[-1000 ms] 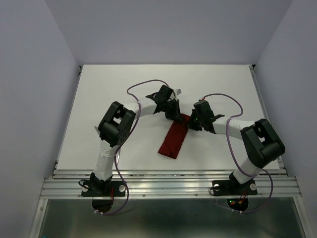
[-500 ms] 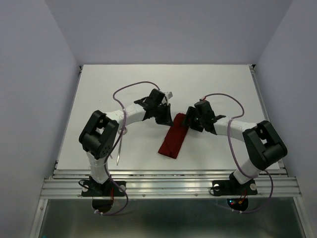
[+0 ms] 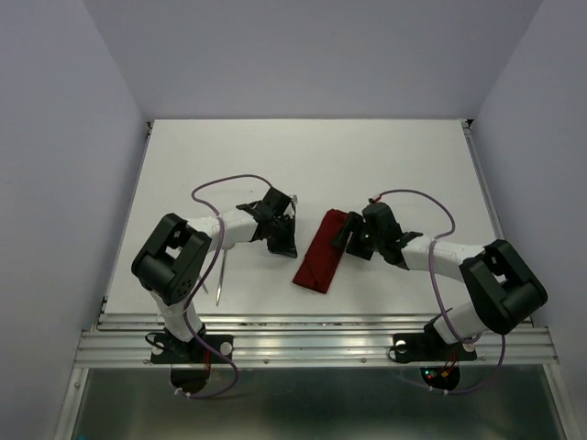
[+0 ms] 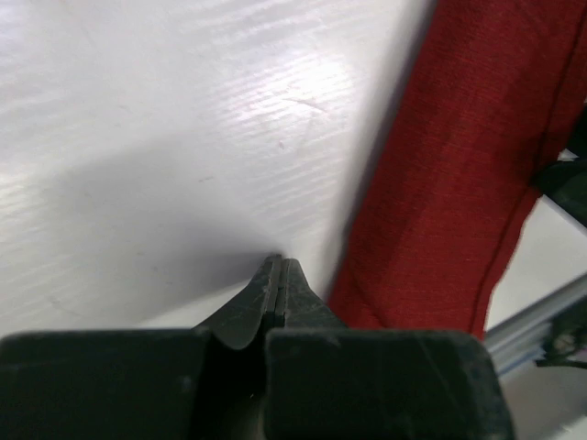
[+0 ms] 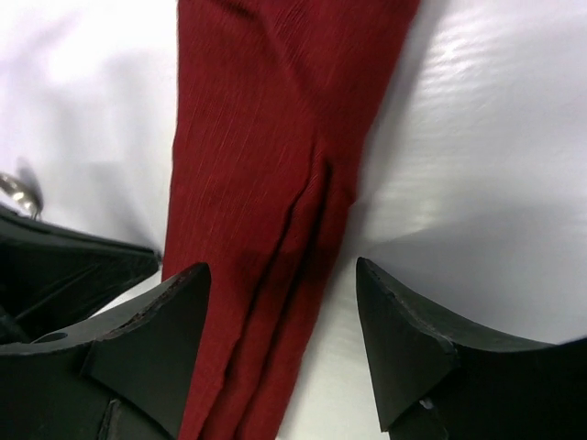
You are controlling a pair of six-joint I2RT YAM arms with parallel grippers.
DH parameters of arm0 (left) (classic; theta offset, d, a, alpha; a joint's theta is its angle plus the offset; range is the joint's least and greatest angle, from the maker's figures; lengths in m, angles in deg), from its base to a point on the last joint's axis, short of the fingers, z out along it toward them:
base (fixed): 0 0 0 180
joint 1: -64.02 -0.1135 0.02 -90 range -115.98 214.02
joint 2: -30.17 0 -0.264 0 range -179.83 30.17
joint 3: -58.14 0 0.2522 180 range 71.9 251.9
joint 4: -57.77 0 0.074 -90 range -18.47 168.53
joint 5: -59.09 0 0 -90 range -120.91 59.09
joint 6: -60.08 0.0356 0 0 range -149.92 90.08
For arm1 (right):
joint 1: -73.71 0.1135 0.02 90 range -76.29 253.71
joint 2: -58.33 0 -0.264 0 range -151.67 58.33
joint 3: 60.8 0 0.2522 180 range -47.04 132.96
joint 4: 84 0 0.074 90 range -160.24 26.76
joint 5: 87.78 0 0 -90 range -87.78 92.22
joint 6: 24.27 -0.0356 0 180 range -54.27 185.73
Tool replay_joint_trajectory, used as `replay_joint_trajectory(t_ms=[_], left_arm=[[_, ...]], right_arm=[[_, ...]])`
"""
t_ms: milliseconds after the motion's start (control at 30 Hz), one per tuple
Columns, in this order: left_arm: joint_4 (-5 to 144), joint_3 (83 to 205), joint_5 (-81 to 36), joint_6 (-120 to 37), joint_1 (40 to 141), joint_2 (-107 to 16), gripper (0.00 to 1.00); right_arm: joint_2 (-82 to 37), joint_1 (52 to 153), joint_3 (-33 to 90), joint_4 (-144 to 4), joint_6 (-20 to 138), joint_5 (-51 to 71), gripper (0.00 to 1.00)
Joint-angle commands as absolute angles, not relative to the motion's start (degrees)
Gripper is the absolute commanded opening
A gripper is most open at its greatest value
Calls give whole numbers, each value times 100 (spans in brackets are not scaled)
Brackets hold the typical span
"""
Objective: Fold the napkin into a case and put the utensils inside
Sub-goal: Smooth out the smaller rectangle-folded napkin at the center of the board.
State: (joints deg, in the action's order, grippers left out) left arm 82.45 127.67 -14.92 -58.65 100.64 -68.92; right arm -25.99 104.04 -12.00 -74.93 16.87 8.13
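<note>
The case point(image 3: 323, 250) lies folded mid-tabletop point(image 3: 385, 165). The left fingers point(image 4: 271, 289) are pressed together, empty, tips just beside its edge. The right fingers point(image 5: 156, 321) stand wide astride its far end. Two utensils lie by the left arm.

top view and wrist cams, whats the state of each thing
napkin: folded into a narrow strip, lying flat on the table
left gripper: jaws shut, empty, beside the napkin
right gripper: jaws open, straddling the napkin
thin utensils: loose on the table, outside the napkin
</note>
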Motion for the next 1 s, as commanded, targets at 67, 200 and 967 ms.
replay_joint_trajectory(t_ms=[67,200,967], left_arm=[[8190,12429,-1378,-5936,10111,-6624,0],[8216,12446,-1123,-5945,10242,-6703,0],[8621,12824,-1368,-5998,10498,-6528,0]], right_arm=[[-2622,10904,-1523,-7393,1344,995,66],[-2719,11027,-1628,-7516,1168,1022,59],[-2385,11186,-1786,-7419,834,521,1]])
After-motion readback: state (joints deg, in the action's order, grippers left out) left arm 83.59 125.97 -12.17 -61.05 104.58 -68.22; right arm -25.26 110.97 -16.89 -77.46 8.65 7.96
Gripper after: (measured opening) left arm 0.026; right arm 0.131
